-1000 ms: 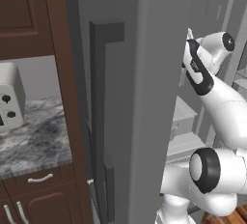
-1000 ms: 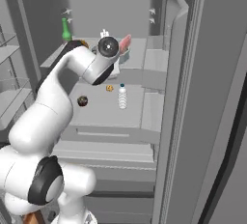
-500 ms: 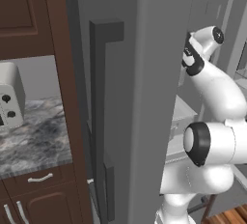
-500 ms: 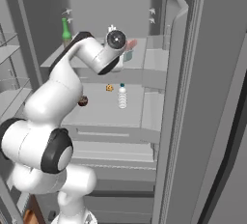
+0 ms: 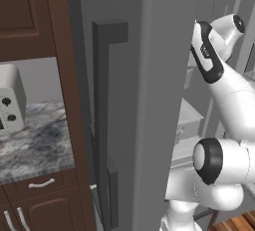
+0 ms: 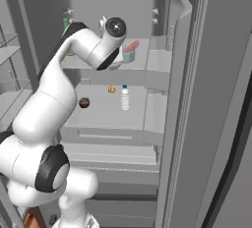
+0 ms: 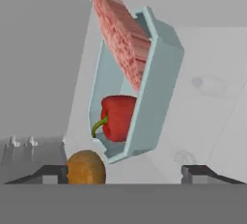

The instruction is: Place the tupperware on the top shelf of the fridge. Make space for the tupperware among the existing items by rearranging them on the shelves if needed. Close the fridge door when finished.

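From the left base camera, my white arm [image 5: 226, 90] reached past the edge of the open fridge door [image 5: 149, 100] with its dark bar handle [image 5: 103, 120], the hand itself lost behind the door; a white toaster [image 5: 11, 100] sat on the marble counter [image 5: 35, 145] to the left.

From the right base camera, my arm curved into the fridge [image 6: 197, 99], and the tupperware [image 6: 129, 52] sat on the top shelf [image 6: 152, 62] just past my wrist. Below, a small clear bottle [image 6: 124, 98], a tiny orange-brown lump [image 6: 111, 89] and a dark round item [image 6: 84, 102] stood apart on the next shelf [image 6: 103, 114].

From the hand camera, my gripper [image 7: 125, 172] was spread wide with nothing between its tips. The pale teal tub [image 7: 159, 88], holding a red pepper [image 7: 116, 117] and a pink meat strip [image 7: 123, 35], lay beyond them, apparently released. A brown kiwi-like fruit [image 7: 86, 167] sat near one tip. I judged the tub light, rigid and smooth-walled, best pinched across its short sides near the rim.
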Robot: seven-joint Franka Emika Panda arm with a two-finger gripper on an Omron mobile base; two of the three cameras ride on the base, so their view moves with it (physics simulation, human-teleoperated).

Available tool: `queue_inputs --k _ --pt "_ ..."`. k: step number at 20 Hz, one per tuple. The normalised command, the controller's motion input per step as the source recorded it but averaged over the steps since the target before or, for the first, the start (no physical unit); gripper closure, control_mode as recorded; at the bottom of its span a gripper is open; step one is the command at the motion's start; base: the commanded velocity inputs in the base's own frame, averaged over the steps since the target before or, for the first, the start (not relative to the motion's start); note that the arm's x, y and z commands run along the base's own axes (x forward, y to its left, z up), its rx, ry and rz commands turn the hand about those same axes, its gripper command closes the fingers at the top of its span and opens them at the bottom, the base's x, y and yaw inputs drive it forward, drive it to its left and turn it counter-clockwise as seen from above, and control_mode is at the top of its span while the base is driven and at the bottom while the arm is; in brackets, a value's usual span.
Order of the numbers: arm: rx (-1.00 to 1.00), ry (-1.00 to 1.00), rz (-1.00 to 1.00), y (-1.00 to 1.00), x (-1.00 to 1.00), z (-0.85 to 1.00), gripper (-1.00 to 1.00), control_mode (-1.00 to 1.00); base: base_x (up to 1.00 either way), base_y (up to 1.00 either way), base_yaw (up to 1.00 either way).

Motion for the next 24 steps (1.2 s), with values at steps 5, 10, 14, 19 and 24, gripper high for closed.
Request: queue_inputs --k 5,10,14,19,24 --pt "-0.33 0.0 0.26 0.29 -1.0 0.0 -1.0 -1.0 0.0 0.0 0.0" --pt "-0.46 0.0 0.4 0.01 -0.86 -0.12 -1.0 -1.0 0.0 0.0 0.0" --pt "-0.41 -0.01 0.36 0.0 -0.44 -0.65 -1.0 -1.0 0.0 0.0 0.0" --pt "-0.43 -0.03 0.25 0.18 -0.29 -0.91 -1.0 -1.0 0.0 0.0 0.0" --pt "-0.3 0.0 0.13 0.12 -0.25 -0.65 -1.0 -1.0 0.0 0.0 0.0"
